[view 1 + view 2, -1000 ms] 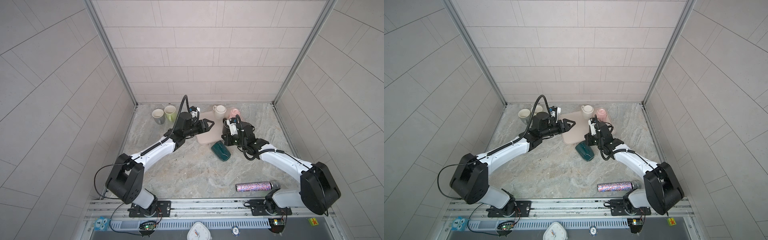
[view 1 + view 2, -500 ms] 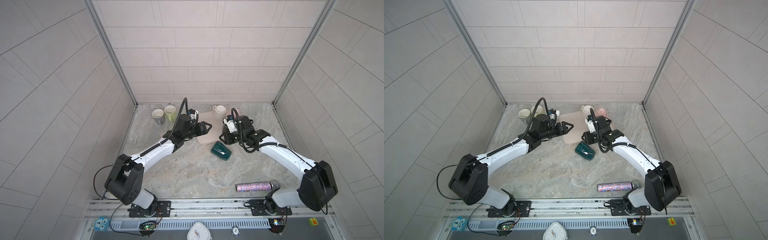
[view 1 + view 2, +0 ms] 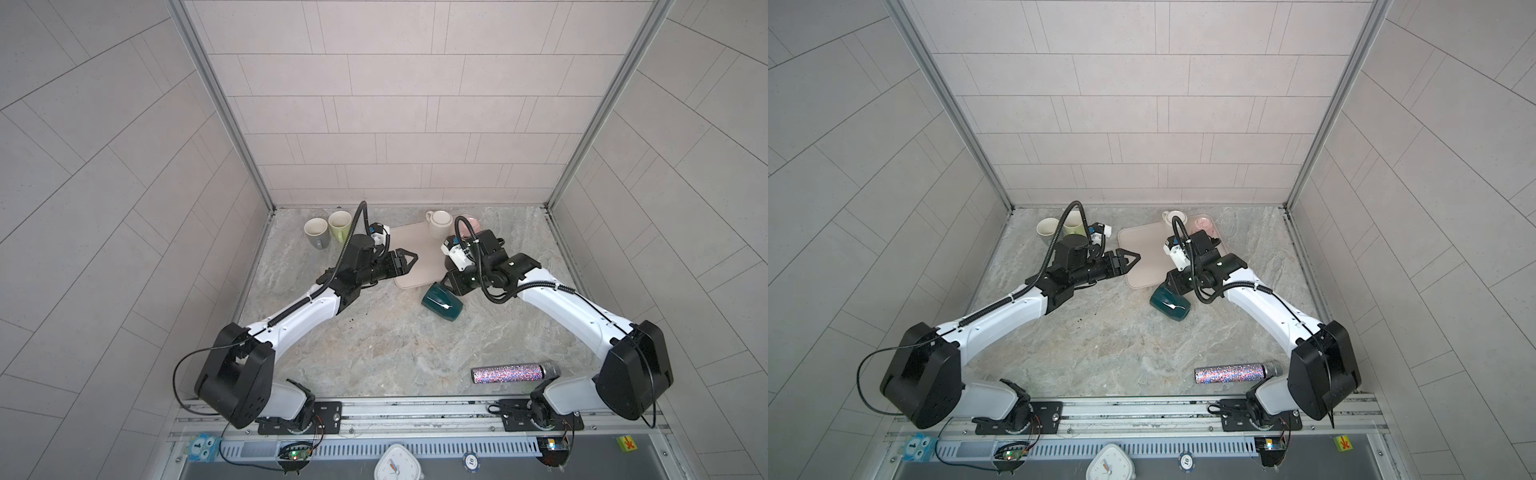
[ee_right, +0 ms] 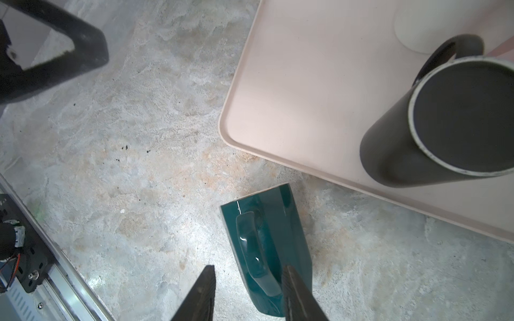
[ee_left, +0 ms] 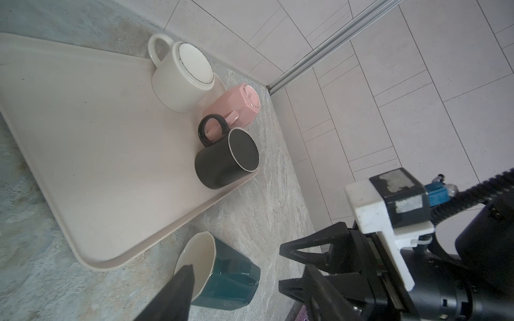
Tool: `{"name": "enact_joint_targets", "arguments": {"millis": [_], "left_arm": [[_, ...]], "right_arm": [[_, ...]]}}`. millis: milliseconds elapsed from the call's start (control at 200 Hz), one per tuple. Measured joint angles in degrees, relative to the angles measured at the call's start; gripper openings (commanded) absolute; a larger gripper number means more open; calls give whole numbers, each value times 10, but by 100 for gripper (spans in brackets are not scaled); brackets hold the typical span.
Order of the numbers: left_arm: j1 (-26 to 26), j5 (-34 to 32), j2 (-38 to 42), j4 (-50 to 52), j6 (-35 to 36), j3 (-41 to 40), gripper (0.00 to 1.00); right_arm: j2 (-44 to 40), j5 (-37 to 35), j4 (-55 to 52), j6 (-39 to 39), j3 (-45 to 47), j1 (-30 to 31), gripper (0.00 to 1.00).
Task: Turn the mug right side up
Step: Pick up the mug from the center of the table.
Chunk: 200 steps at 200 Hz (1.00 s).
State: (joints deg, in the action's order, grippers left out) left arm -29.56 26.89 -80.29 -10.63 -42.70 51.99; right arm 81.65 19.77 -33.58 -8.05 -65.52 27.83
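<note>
The teal mug point(image 3: 442, 305) lies on its side on the stone table, just off the tray's point(image 3: 409, 243) near corner. Its handle point(image 4: 254, 247) faces up and its cream mouth point(image 5: 194, 262) points toward the left arm. My right gripper point(image 4: 250, 291) hangs open just above the mug, one finger on either side of the handle's end, gripping nothing. My left gripper point(image 3: 409, 264) hovers open and empty over the tray's left edge, clear of the mug.
A white mug point(image 5: 182, 80), a pink mug point(image 5: 236, 105) and a black mug point(image 5: 225, 158) stand upside down on the tray. A cream mug point(image 3: 316, 230) and a green mug point(image 3: 338, 222) stand upright at the back left. A glittery tube point(image 3: 513, 372) lies front right.
My right gripper has opened and its arm has lifted and tilted down over the teal mug, which still lies on its side in the same place. My left gripper drew back slightly.
</note>
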Motion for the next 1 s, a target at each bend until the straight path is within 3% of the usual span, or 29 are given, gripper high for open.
{"name": "enact_joint_targets", "arguments": {"millis": [210,475,565,711,1001], "left_arm": [[3,-3,23,4,9,-20,83],[3,-13,40,13,16,-32,85],[3,-17,43,18,19,-33,92],[3,-26,49,33,23,-33,92],[3,-32,52,45,23,-35,95]], "right_arm": [[43,-31,-17,5,-17,31,42],[78,-76,-23,7,-33,45,41],[85,-84,-31,9,-41,45,42],[104,-93,-48,19,-63,47,47],[132,-96,-59,25,-73,49,42]]}}
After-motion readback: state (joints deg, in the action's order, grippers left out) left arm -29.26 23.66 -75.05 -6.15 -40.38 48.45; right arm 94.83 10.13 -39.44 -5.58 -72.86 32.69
